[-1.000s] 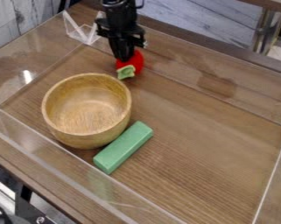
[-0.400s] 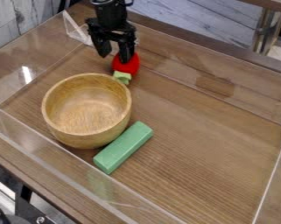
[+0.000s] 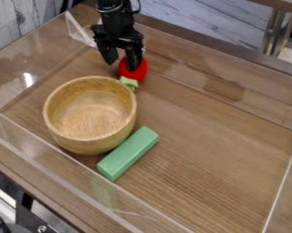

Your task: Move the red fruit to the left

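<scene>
The red fruit is a small glossy red strawberry toy whose green leafy end points toward the wooden bowl. It lies on the wooden table near the back, just beyond the bowl's far rim. My gripper points straight down right behind the fruit, slightly to its left. Its black fingers stand apart and open, and they grip nothing. The fruit's upper edge is partly hidden by the right finger.
A round wooden bowl sits in front of the fruit at the left. A green rectangular block lies by the bowl's near right side. Clear plastic walls fence the table on all sides.
The gripper was shut on the red fruit a second ago; it has opened and let go. The fruit now rests on the table, and the fingers sit slightly further left.
</scene>
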You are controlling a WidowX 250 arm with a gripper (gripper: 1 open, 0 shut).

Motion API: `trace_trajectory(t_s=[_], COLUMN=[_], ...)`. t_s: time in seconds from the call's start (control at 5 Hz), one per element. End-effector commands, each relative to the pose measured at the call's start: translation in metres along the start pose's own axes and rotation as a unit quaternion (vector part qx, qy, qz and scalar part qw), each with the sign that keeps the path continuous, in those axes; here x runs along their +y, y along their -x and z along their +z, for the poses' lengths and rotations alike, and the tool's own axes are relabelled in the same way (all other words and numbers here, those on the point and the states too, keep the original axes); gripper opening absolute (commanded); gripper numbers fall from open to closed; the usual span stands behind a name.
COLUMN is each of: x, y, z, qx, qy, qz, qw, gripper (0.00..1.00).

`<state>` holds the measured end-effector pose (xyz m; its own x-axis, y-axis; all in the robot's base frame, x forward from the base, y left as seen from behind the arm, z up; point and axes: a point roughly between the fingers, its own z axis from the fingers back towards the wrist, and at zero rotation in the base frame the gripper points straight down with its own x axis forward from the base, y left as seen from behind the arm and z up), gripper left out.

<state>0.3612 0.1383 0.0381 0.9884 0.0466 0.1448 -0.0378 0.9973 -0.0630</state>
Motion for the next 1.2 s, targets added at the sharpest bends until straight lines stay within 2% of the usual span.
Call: trace_trajectory(t_s=[0.0,0.2,0.4,0.6,1.0], x=[-0.007,-0.010,-0.008,-0.005,0.018], y=[-0.009,-0.008,0.001,0.009,0.002], z=[-0.005,-0.004,0.006,0.027,0.069], qx=[-0.010,-0.011,-0.018,-0.032,-0.059], qy=[-0.010,-0.010,-0.007,-0.001,0.020], qz=[0.009,0.009,0.017,0.030,0.027], qw=[0.9999,0.9999,0.9997,0.9990,0.9977], gripper=[1.00,0.00,0.00,0.00,0.00])
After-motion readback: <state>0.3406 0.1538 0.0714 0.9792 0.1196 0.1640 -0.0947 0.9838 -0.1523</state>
